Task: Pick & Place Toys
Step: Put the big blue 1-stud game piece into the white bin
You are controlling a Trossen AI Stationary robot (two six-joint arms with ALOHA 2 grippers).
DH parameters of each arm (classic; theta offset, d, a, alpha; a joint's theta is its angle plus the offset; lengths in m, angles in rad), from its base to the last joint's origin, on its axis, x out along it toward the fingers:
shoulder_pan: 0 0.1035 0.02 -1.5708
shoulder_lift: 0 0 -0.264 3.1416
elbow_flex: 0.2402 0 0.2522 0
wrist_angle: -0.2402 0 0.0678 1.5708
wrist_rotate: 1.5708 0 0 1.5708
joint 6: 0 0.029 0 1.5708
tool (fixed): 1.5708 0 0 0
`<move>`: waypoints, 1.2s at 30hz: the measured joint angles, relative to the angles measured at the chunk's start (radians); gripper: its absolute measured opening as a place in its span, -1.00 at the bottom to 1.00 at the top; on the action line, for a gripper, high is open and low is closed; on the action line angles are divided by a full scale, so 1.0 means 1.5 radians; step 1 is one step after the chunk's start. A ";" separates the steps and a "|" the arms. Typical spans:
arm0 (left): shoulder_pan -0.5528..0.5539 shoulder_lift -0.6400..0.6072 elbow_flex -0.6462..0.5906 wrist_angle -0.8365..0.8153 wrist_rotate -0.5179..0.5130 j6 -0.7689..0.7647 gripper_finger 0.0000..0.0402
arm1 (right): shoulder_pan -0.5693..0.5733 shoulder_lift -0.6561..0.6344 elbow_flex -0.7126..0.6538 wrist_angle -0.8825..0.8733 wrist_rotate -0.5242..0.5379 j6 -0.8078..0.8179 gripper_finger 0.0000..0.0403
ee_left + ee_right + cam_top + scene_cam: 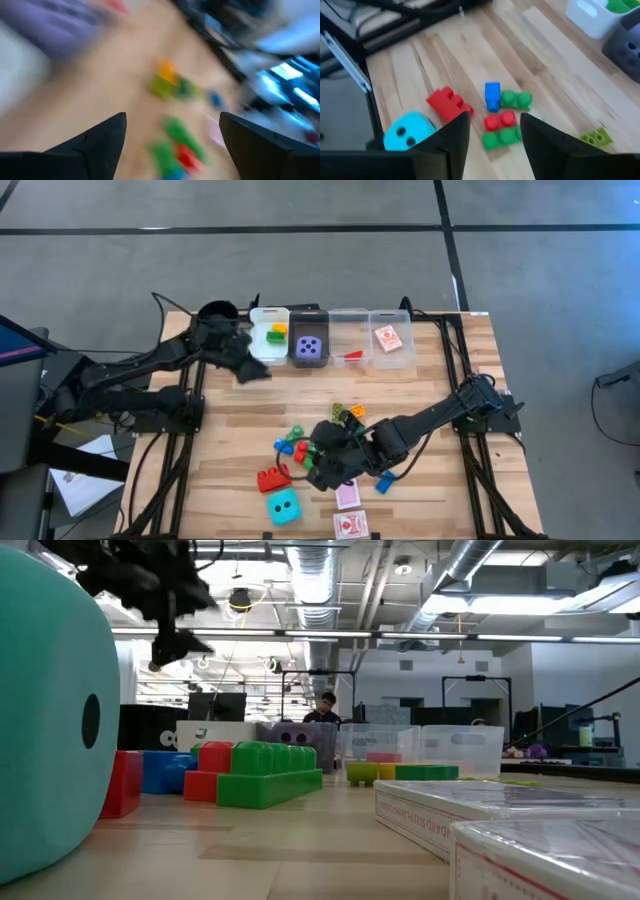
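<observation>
Right gripper (490, 132), fingers parted and empty, hovers over the clustered red, green and blue bricks (502, 120) mid-table, with bare wood toward the bins (350, 335).

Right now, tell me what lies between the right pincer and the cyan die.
In the right wrist view, one red brick lies between the open right pincer and the cyan die. The high view agrees.
</observation>
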 joint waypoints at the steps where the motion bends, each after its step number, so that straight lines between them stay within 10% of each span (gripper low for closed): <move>1: -0.023 -0.003 0.000 0.000 0.034 -0.002 0.53 | 0.003 0.000 0.000 -0.009 0.000 0.000 -0.16; 6: -0.179 -0.011 0.000 0.000 0.011 0.000 0.47 | 0.009 0.000 0.000 -0.030 -0.001 0.000 -0.17; 18: -0.525 0.033 0.000 0.004 -0.337 0.217 0.47 | -0.007 0.000 0.000 -0.032 -0.009 0.001 -0.19; 36: -0.616 0.303 0.000 0.089 -0.441 0.284 0.47 | -0.009 0.000 0.000 -0.031 -0.014 0.059 -0.20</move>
